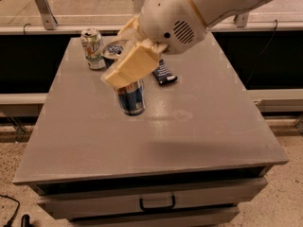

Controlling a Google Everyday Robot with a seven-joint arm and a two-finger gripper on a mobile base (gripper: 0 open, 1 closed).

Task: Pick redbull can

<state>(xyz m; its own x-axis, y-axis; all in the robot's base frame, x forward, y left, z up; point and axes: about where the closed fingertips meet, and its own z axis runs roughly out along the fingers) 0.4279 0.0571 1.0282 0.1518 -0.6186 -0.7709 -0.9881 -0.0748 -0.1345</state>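
The redbull can [131,100], slim with blue and silver panels, hangs tilted a little above the grey table [213,126], left of its middle. Its shiny silver top [113,49] shows behind the fingers. My gripper [124,65] is shut on the can's upper half, with one cream finger [133,62] lying across its front. The big white arm comes in from the upper right and hides the can's far side.
A white-and-green soda can [93,48] stands at the table's far left, close behind the held can. A dark blue flat packet [164,73] lies just right of my gripper. A drawer with a handle [157,203] sits under the table's front edge.
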